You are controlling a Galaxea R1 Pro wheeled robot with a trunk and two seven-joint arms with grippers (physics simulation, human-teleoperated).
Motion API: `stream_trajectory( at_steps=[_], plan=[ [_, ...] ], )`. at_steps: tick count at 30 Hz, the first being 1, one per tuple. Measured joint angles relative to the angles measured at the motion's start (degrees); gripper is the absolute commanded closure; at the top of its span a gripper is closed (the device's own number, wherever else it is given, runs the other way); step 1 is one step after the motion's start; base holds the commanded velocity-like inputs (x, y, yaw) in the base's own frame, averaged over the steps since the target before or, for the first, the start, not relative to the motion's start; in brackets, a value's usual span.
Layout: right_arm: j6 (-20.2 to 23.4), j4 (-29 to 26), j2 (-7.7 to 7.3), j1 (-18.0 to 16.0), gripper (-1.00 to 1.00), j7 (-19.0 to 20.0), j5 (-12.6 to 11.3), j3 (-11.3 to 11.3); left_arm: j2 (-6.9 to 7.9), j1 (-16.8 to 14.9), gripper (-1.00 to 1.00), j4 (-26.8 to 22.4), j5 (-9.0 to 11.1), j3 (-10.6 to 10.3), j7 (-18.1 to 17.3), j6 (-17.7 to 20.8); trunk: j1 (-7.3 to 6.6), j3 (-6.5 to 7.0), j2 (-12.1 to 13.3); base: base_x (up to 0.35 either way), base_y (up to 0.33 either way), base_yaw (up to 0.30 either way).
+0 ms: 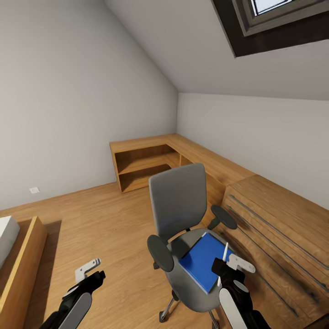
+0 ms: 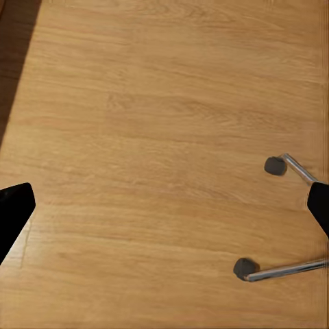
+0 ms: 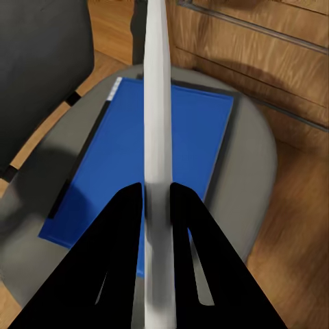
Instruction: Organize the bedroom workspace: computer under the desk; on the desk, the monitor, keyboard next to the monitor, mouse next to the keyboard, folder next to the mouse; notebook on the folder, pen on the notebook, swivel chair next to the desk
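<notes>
1. On the swivel chair seat lay the folder, at 5 o'clock in the head view.
2. Right gripper hung over it, fingers pinching a thin pale object, the pen.
3. Left gripper at 7 o'clock, spread wide, empty, above the floor.

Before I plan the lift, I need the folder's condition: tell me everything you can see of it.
The folder is a thin, flat, bright blue rectangle with a dark edge along one long side, closed and lying flat on the grey seat of the chair. Nothing grips it. The right gripper is above it, shut on a slim white pen that crosses the wrist view.
</notes>
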Motion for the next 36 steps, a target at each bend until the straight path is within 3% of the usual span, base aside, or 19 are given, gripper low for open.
stream_trajectory(
  at_steps=[3, 9, 16, 19, 23, 26, 29, 33, 35, 36],
  plan=[
    [0.00, -0.09, 0.00, 0.01, 1.00, 0.00, 0.00, -0.01, 0.06, -0.02, -1.00, -2.10, -0.01, -0.09, 0.00, 0.07, -0.66, 0.54, 1.20, 0.000, 0.000, 0.000],
    [3.22, -2.78, -0.14, 0.00, 1.00, -0.13, -0.51, -0.14, 0.40, 3.13, -1.00, -13.16, -0.01, -1.73, 0.25, 0.69, -1.98, 1.62, 3.61, 0.000, 0.000, 0.000],
    [5.32, -5.65, -0.16, -0.02, 1.00, -0.13, -0.86, -0.39, 0.34, 3.25, -1.00, -18.55, -0.02, -2.74, 0.26, 1.09, -3.52, 2.88, 6.42, 0.000, 0.000, 0.000],
    [9.33, -6.92, 0.04, -0.32, 1.00, -0.10, -1.83, -0.63, -0.06, 3.26, -1.00, -20.23, -0.03, -3.05, 0.25, 2.69, -4.18, 3.42, 7.63, 0.000, 0.000, 0.000],
    [15.74, -7.87, 0.07, -2.57, 1.00, -0.15, -6.11, -2.26, -2.41, 3.26, -1.00, -21.72, -0.10, -3.16, 0.23, 6.61, -5.05, 4.14, 9.23, 0.000, 0.000, 0.000],
    [21.55, -7.34, 0.04, -6.22, 1.00, -0.30, -12.17, -6.40, -4.72, 3.27, -1.00, -22.10, -0.14, -3.07, 0.19, 8.16, -5.71, 4.68, 10.44, 0.000, 0.000, 0.000],
    [24.99, -6.19, 0.01, -7.98, 1.00, -1.40, -15.69, -8.82, -5.30, 3.26, -1.00, -22.10, -0.17, -2.95, 0.18, 8.72, -6.37, 5.21, 11.64, 0.000, 0.000, 0.000],
    [26.33, -5.73, -0.29, -8.78, 1.00, -2.83, -17.24, -10.10, -4.28, 3.26, -1.00, -21.96, -0.27, -2.77, 0.20, 9.00, -7.25, 5.93, 13.25, 0.000, 0.000, 0.000],
    [26.76, -5.85, -0.76, -9.01, 1.00, -3.43, -17.62, -10.80, -1.49, 3.26, -1.00, -21.87, -0.10, -2.70, 0.12, 9.05, -7.69, 6.29, 14.05, 0.000, 0.000, 0.000],
    [26.82, -5.89, -1.04, -9.05, 1.00, -3.51, -17.68, -10.99, -0.76, 3.27, -1.00, -21.88, -0.01, -2.72, 0.10, 9.04, -7.91, 6.47, 14.45, 0.000, 0.000, 0.000]
  ],
)
